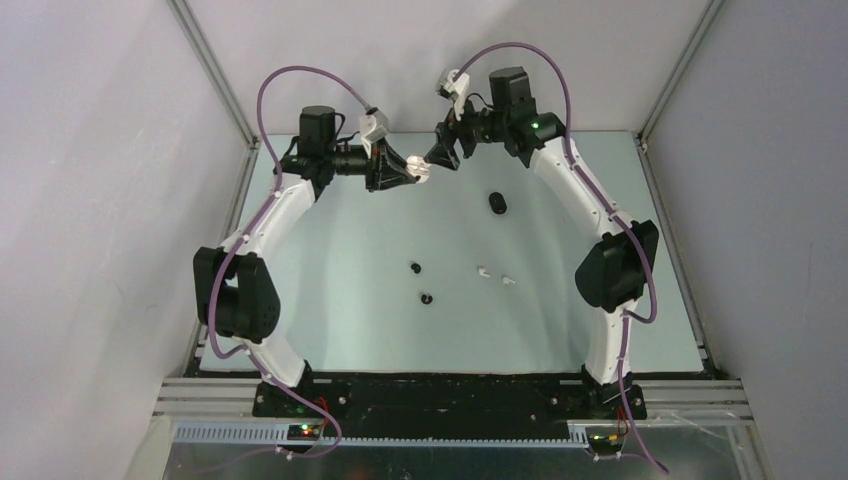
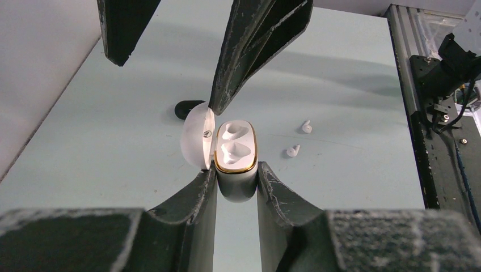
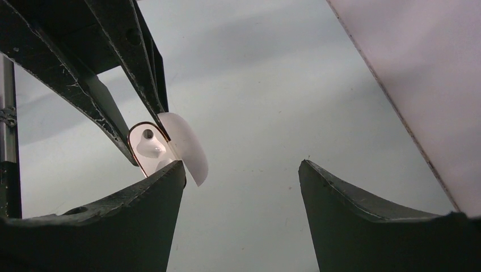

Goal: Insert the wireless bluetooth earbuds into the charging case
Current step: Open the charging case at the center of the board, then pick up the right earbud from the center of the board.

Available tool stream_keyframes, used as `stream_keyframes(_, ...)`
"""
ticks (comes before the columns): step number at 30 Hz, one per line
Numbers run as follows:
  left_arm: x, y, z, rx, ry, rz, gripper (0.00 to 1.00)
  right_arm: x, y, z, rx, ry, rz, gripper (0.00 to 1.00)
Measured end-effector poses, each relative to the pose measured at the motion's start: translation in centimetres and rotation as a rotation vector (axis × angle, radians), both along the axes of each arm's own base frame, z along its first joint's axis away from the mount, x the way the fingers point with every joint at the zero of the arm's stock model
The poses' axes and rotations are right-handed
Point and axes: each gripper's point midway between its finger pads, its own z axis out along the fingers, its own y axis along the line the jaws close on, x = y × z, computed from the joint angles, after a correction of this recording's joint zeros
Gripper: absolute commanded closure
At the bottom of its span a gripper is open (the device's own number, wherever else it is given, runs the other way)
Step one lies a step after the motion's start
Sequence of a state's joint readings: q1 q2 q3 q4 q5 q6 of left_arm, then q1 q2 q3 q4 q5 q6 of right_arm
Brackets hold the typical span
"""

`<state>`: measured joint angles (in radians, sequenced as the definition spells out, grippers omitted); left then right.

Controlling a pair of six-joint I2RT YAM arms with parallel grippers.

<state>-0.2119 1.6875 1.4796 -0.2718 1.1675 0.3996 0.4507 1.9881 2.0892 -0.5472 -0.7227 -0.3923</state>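
While the left gripper [image 2: 236,170] is clamped narrow on the near end of the white case [image 2: 234,164], holding it up off the table [image 1: 340,330] at the far side, the right gripper [image 3: 243,170] stands wide with nothing between its fingers, and one fingertip [image 2: 224,96] sits at the top edge of the lid [image 2: 195,141]. The step in hand looks like getting the case open and ready: the lid is swung out to one side and both wells [image 2: 233,131] show bare, so no earbud is in yet. The two white earbuds [image 1: 483,270] lie close together on the table near its middle, well apart from the case, with the two black earbuds [image 1: 415,267] to their left and the black case [image 1: 498,203] lying shut farther back. The case's long axis runs straight out in line with the left fingers; its lid hinges along one long side, and its open face seems turned upward toward the left wrist camera. Which way each earbud points is too small to tell. Next, I judge, the right gripper must leave the lid, go down to a white earbud, pinch it gently, and turn it to suit its well – a fiddly fit.
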Motion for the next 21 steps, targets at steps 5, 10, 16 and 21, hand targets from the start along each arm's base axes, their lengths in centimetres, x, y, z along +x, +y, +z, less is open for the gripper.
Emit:
stream_keyframes(5,0.0,0.0,0.0,-0.001,0.008,0.002,1.00,0.0,0.1,0.0,-0.004,-0.002,-0.005,0.21)
stream_keyframes(10,0.0,0.1,-0.1,-0.003,0.023,0.007,1.00,-0.1,-0.1,0.1,0.001,0.002,0.001,0.17)
stream_keyframes(16,0.5,0.1,0.1,-0.012,0.034,0.004,1.00,-2.2,-2.7,0.9,0.005,0.037,-0.001,0.14)
stream_keyframes(21,0.6,0.2,0.4,-0.018,0.046,0.008,1.00,-5.4,-6.7,-0.5,-0.044,0.067,-0.026,0.18)
